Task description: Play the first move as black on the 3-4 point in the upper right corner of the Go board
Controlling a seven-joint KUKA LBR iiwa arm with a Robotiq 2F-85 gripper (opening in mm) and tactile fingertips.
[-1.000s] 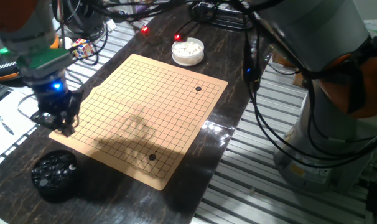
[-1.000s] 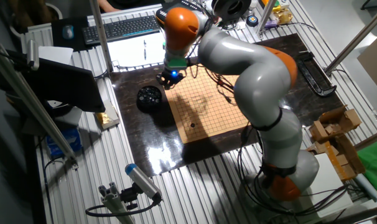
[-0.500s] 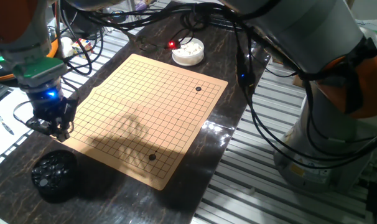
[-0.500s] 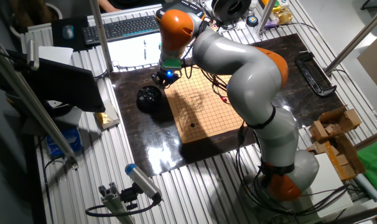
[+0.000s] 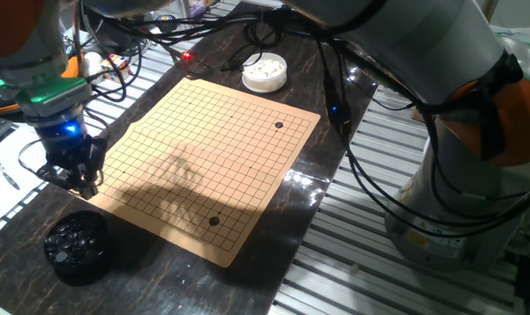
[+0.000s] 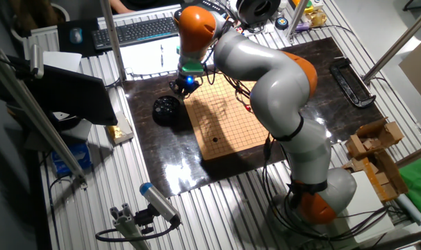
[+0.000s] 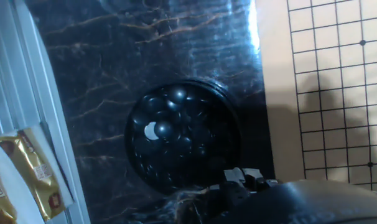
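While I hold the arm over the left edge of the Go board (image 5: 204,153), the gripper (image 5: 75,178) hangs well above the dark marbled table (image 5: 331,52), right at the board's left corner and apart from everything. Its fingers are shut; from one fixed view they are a dark cluster under a blue light, and the hand view shows only a blurred bit of hardware along the bottom edge.

Black stones (image 7: 176,134) sit heaped in the black bowl (image 5: 75,246), which stands on the table near the board's left corner, just nearer the camera than the gripper. In the hand view that bowl (image 7: 229,140) fills the middle, glossy stones inside, with the board's pale margin and grid to its right.

Two black stones already lie on the grid: one (image 5: 278,125) toward the far right corner, another (image 5: 214,221) toward the near edge. A white bowl (image 5: 264,72) of white stones rests on the table beyond the far side of the board. From the other fixed view, the gripper (image 6: 180,85) hovers between the black bowl (image 6: 165,109) and the board (image 6: 231,114).
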